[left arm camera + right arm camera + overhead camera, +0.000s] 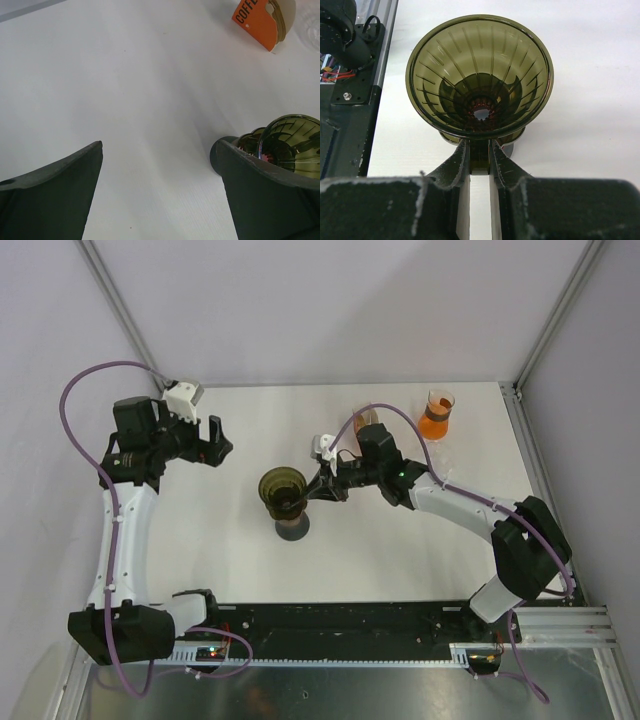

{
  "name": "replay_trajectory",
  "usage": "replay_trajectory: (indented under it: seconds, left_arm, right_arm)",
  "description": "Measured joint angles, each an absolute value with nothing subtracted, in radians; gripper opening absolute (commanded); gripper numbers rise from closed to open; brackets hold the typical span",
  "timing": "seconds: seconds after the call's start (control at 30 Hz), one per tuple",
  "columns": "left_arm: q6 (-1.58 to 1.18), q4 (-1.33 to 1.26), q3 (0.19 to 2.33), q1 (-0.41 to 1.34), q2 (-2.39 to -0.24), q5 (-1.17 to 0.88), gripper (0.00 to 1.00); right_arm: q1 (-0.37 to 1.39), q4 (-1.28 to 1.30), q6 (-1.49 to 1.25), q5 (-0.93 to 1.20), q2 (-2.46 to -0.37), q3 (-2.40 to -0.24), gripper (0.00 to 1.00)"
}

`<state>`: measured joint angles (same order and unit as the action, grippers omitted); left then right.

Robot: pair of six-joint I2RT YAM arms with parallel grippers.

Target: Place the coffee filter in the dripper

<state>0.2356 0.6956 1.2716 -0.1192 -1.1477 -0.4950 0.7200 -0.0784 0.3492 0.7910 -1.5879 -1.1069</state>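
My right pincer (480, 152) is clamped on the handle of the translucent olive-green ribbed cone dripper (480, 75), mid-table. My left pincer (160, 147) is wide open, holding nothing, over the white table (125, 75). The orange pack of brown paper coffee filters (259, 19) lies further back, apart from the dripper.

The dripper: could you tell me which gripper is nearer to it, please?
Right. The right gripper grips the dripper at its handle; the left gripper hangs open, apart, to its upper left in the top view.

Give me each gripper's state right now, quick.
Left gripper: open, holding nothing.
Right gripper: shut on the dripper.
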Motion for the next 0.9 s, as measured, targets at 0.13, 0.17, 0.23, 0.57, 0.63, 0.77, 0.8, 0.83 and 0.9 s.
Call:
replay_trajectory:
  seconds: [0.13, 0.17, 0.23, 0.57, 0.63, 0.77, 0.8, 0.83, 0.9]
  left_arm:
    - [0.236, 0.696, 1.272, -0.119, -1.147, -0.502, 1.0]
    - [0.236, 0.696, 1.272, -0.119, -1.147, -0.503, 1.0]
    - [0.236, 0.696, 1.272, -0.119, -1.145, -0.504, 1.0]
    - [0.236, 0.696, 1.272, -0.119, -1.144, -0.512, 1.0]
    - [0.236, 0.695, 1.272, -0.119, -1.144, -0.513, 1.0]
    - [0.237, 0.695, 1.271, -0.119, -1.144, -0.513, 1.0]
    - [0.238, 0.695, 1.271, -0.119, -1.144, -0.513, 1.0]
    - [0.239, 0.695, 1.271, -0.119, -1.144, -0.512, 1.0]
    - [0.244, 0.692, 1.267, -0.119, -1.144, -0.512, 1.0]
  right_arm:
    - [0.72, -0.072, 0.377, 0.791, -1.588, -1.108, 0.11]
    - [0.719, -0.07, 0.381, 0.791, -1.588, -1.108, 0.18]
    - [0.719, -0.067, 0.385, 0.791, -1.588, -1.108, 0.29]
    - [0.717, -0.005, 0.395, 0.752, -1.565, -1.108, 0.7]
    - [0.717, 0.0, 0.396, 0.743, -1.542, -1.108, 0.74]
    - [0.705, 0.049, 0.398, 0.733, -1.465, -1.108, 0.79]
    - [0.697, 0.062, 0.397, 0.732, -1.44, -1.108, 0.8]
    - [0.686, 0.076, 0.396, 0.73, -1.412, -1.108, 0.8]
    - [0.655, 0.102, 0.39, 0.72, -1.353, -1.108, 0.8]
